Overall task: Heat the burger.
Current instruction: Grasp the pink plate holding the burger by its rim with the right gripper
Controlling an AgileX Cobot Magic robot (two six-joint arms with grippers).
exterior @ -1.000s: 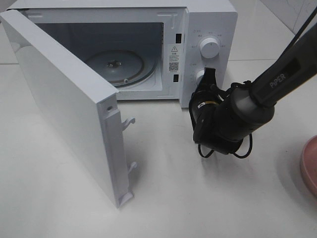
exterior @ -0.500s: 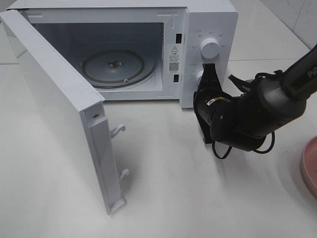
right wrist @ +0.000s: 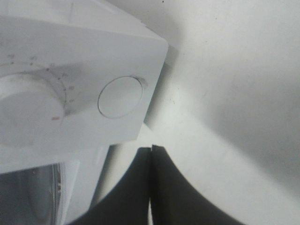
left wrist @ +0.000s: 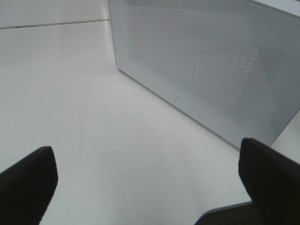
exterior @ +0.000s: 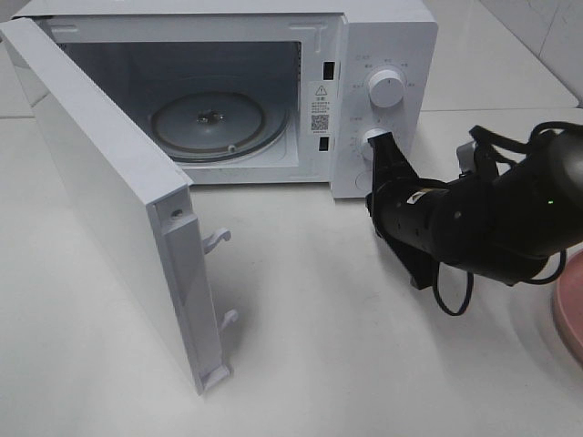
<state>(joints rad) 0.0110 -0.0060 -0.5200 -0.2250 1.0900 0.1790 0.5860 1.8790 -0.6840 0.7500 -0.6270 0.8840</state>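
Observation:
The burger is not in view in any frame. The white microwave (exterior: 383, 36) stands at the back with its door (exterior: 100, 182) swung wide open to the left. Its glass turntable (exterior: 209, 123) is bare. My right gripper (exterior: 383, 150) is shut and empty. Its tip is just in front of the lower knob (exterior: 369, 141) on the control panel. In the right wrist view the closed fingertips (right wrist: 151, 154) sit below the round button (right wrist: 120, 96). My left gripper (left wrist: 150, 164) is open and empty, facing a perforated white microwave panel (left wrist: 211, 61).
The rim of a pink plate (exterior: 567, 309) shows at the right edge of the table. The open door juts out over the front left of the table. The upper knob (exterior: 385, 88) sits above the lower one.
The door swung a little wider early on. My right arm has stayed by the lower knob on the control panel, with the gripper still shut.

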